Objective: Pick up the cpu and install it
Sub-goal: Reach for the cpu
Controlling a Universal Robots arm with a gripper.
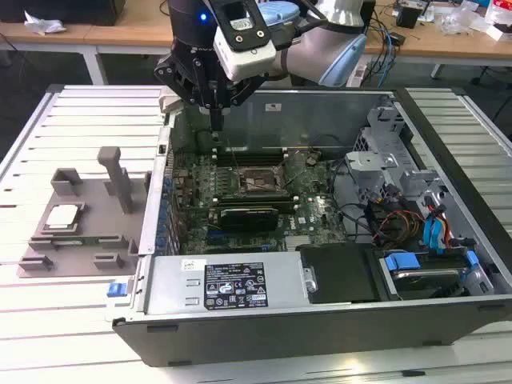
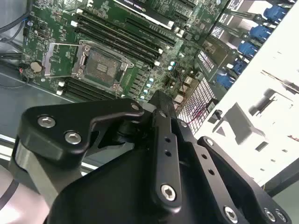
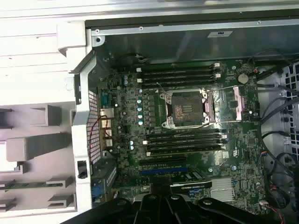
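Cpu seemingly well apart from hand.

Open computer case on white slatted table; green motherboard inside; grey fixture beside case.

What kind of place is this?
Probably a robotics lab or workshop: an open computer case sits on a slatted table under a robot arm, beside a grey fixture holding the cpu, with cable-cluttered wooden desks behind.

Cluttered wooden desks line the back, behind a white slatted table.
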